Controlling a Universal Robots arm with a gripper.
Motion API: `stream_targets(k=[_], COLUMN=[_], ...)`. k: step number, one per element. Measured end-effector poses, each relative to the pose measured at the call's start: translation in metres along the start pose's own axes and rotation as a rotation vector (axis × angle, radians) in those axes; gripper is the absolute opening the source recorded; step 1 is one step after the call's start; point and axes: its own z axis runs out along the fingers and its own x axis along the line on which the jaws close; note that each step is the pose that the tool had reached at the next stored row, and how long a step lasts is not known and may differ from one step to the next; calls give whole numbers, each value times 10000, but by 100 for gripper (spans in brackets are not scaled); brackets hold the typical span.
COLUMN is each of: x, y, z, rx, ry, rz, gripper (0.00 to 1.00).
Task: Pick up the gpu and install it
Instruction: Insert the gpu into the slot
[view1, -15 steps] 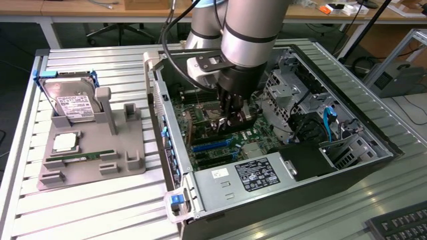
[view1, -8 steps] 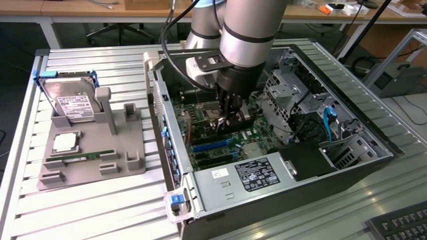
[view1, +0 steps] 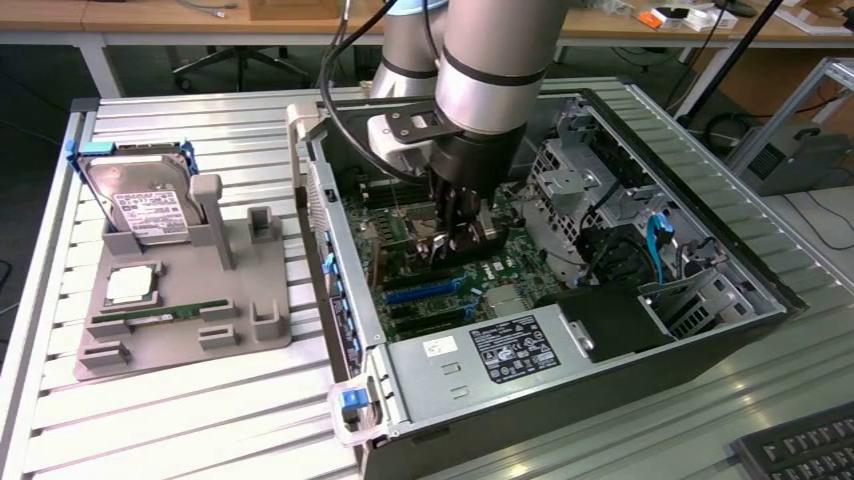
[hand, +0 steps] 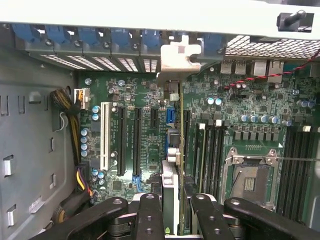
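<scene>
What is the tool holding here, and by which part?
The tool holds the gpu edge-on by its upper edge, above the motherboard inside the open computer case.

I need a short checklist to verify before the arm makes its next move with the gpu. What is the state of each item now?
1. gpu held between the fingers of the gripper: ok.
2. gpu is edge-on, running along the slots of the motherboard: ok.
3. gpu bracket is at the case's rear slot wall: ok.
4. gpu fully seated in its slot: cannot tell, the contact edge is hidden.
5. No loose cable in the gpu's path: ok; cables lie off to the side.
6. gripper is inside the open case, without touching its walls: ok.
</scene>
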Motion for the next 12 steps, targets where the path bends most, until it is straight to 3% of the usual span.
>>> stream_targets(k=[7, 12], x=[-36, -33], y=[13, 17], z=[23, 45], rx=[3, 5], ry=[18, 122], rz=[89, 308], gripper=[27, 27])
